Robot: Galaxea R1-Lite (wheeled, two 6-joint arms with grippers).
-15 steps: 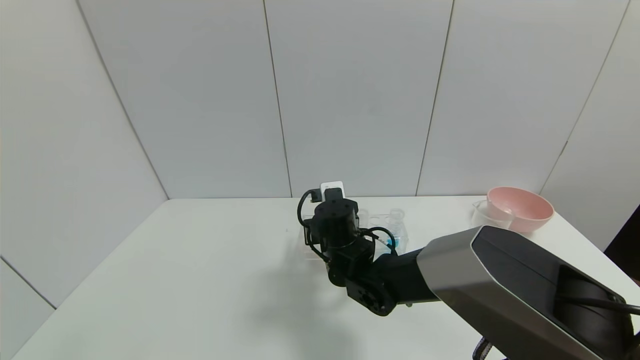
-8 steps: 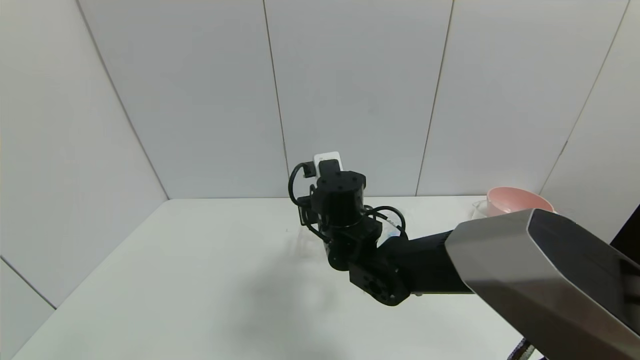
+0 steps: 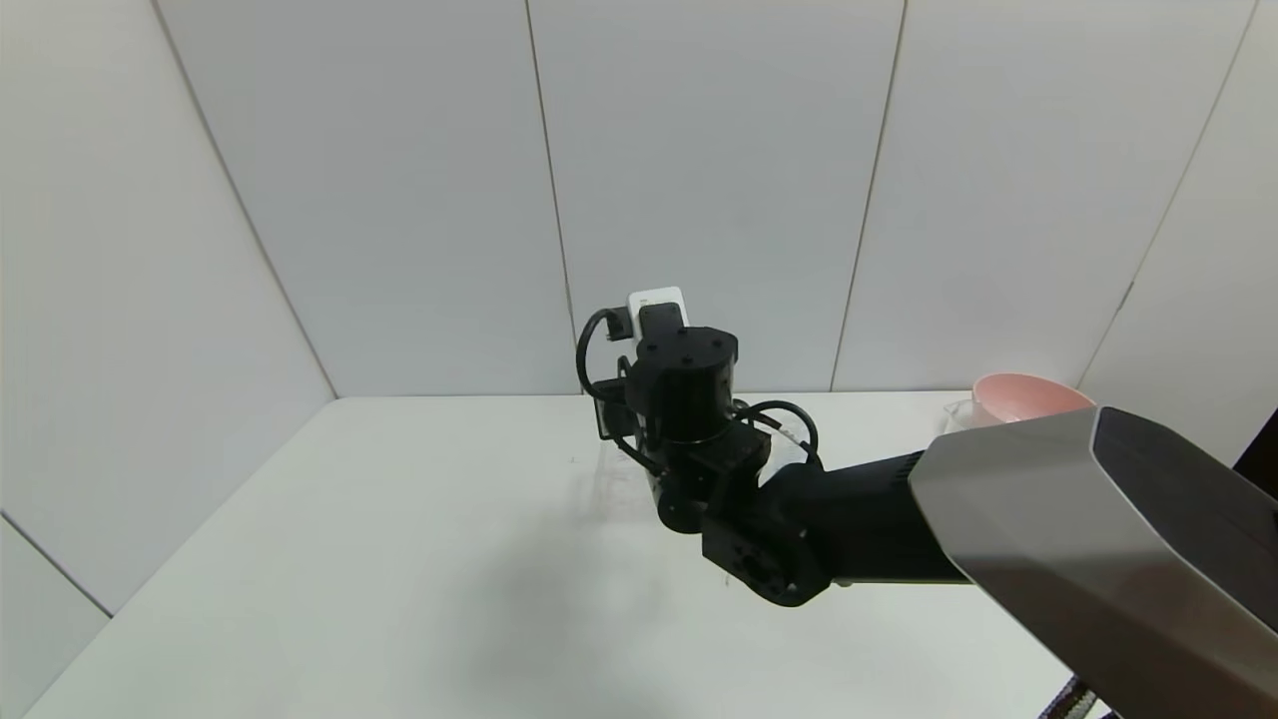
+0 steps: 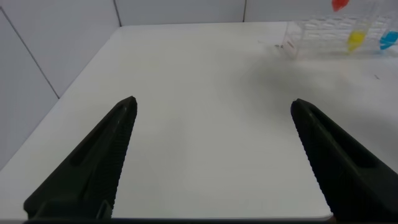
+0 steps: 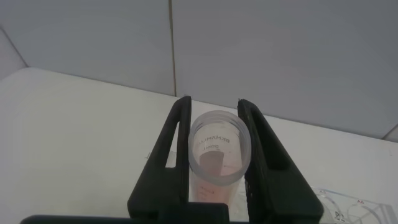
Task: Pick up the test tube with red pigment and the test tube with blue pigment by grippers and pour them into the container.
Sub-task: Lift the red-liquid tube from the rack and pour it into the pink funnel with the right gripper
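Observation:
My right gripper (image 5: 214, 109) is shut on the test tube with red pigment (image 5: 214, 152), seen from its open mouth, with pinkish-red liquid lower down. In the head view my right arm's wrist (image 3: 689, 399) is raised over the table's far middle and hides the fingers. The left wrist view shows the red liquid (image 4: 339, 5) above a clear rack (image 4: 317, 31), which holds a yellow tube (image 4: 355, 40) and the test tube with blue pigment (image 4: 388, 40). My left gripper (image 4: 214, 112) is open and empty over bare table. The container (image 3: 956, 414) peeks out beside the pink bowl.
A pink bowl (image 3: 1018, 391) stands at the table's far right, partly behind my right forearm (image 3: 1098, 539). Grey wall panels close off the back and left. The rack's corner shows in the right wrist view (image 5: 351, 202).
My right arm has risen, wrist moving up and slightly right with the tube. The rack and blue tube seen earlier in the head view are now hidden behind the arm.

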